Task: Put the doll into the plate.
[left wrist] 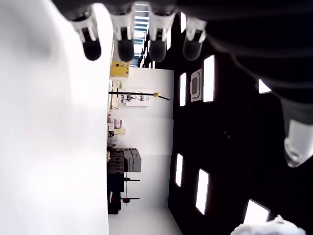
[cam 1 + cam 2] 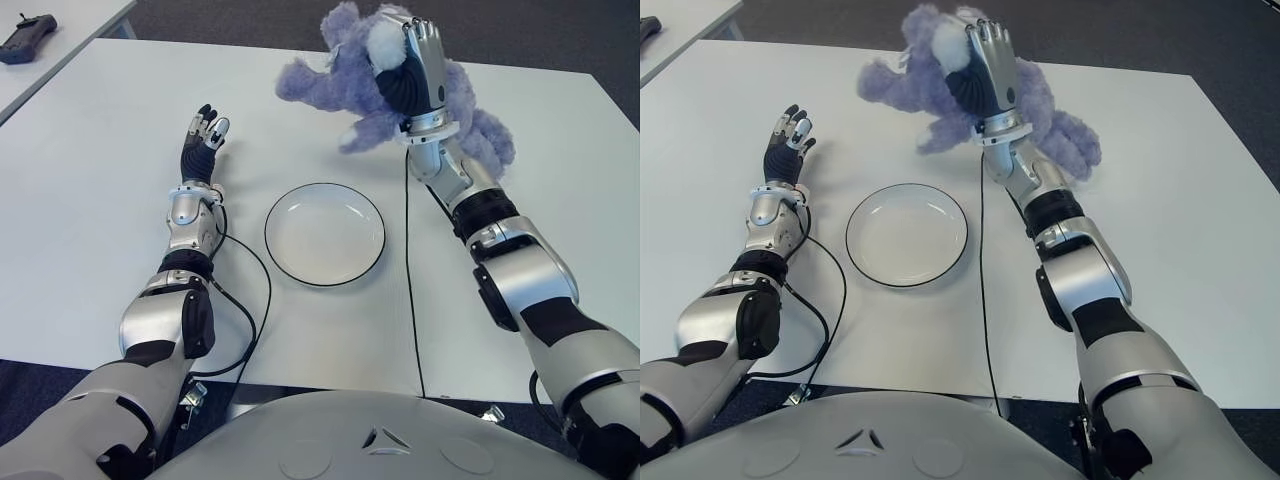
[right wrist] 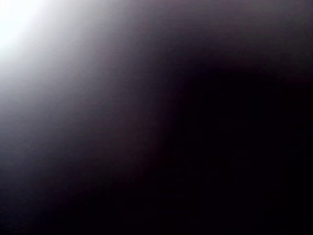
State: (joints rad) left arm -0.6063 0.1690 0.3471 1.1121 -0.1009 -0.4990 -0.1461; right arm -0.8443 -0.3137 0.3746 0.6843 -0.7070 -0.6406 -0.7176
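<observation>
Doll: purple plush, gripped aloft in right hand | Plate: empty on table, lay at 7 o'clock from doll, nearer robot | Left hand: idle, fingers spread, 9 o'clock of plate

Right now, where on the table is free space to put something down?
Free: inside the plate, the table left of the idle, open left hand, and right of the right arm. Crowded: behind the plate, where the right hand holds the doll.
</observation>
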